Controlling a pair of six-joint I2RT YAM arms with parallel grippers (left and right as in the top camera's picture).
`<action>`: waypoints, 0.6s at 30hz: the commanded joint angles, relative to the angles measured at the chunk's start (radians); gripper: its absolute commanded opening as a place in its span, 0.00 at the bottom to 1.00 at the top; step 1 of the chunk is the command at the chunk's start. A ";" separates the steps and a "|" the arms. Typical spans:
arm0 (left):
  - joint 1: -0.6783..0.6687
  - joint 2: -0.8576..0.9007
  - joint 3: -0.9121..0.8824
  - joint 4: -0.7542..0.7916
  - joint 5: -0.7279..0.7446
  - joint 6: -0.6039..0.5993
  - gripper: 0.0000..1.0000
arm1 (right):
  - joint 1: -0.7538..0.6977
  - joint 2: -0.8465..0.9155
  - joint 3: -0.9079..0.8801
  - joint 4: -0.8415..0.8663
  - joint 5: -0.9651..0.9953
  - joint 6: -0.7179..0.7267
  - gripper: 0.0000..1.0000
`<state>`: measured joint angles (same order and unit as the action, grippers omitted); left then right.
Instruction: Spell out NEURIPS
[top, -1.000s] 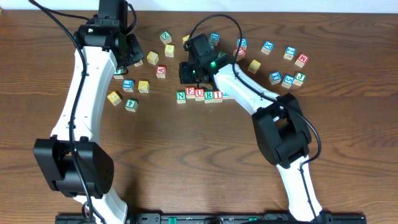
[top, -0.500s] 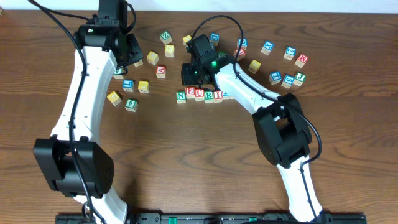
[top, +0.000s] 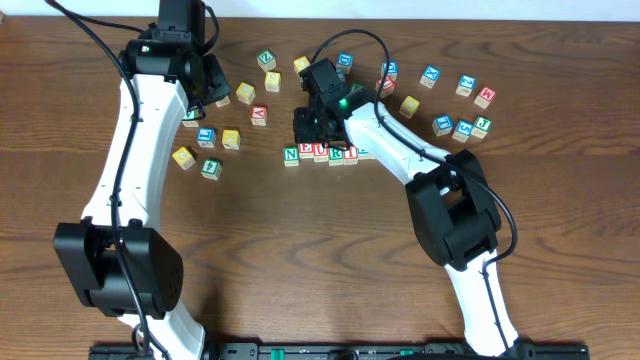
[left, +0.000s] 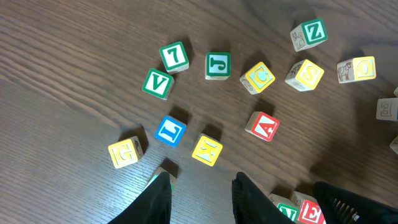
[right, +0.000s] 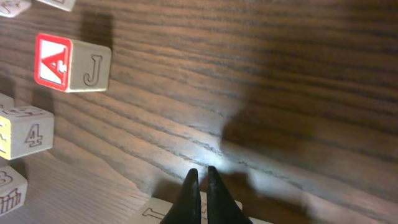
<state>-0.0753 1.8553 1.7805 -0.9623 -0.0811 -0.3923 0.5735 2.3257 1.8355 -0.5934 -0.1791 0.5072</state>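
Light, rigid wooden cubes (top: 322, 153) on the desk (top: 300, 260) should pinch easily across opposite flat faces; right end effector (right: 200, 186) clenched empty, left end effector (left: 202, 199) parted

Right arm (top: 385, 130) partly hides the cube row (top: 336, 154).

Row of cubes (top: 322, 154) midway between the table's (top: 300, 260) side edges reads N, E, U, R, I. Toward the left edge: green V cube (left: 157, 83), green J cube (left: 217, 65), yellow C cube (left: 258, 77), green Z cube (left: 309, 33), blue L cube (left: 170, 131). The red A cube (right: 62, 61) shows J on its side.
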 joint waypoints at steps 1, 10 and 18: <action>0.001 0.015 -0.010 -0.003 -0.014 -0.009 0.33 | 0.011 -0.003 0.008 -0.011 0.012 -0.020 0.01; 0.001 0.015 -0.010 -0.003 -0.014 -0.009 0.33 | 0.018 -0.003 0.008 -0.039 0.013 -0.034 0.01; 0.001 0.015 -0.010 -0.003 -0.014 -0.009 0.33 | 0.015 -0.003 0.008 -0.038 0.043 -0.035 0.01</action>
<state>-0.0753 1.8557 1.7805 -0.9623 -0.0814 -0.3927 0.5823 2.3257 1.8355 -0.6327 -0.1726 0.4889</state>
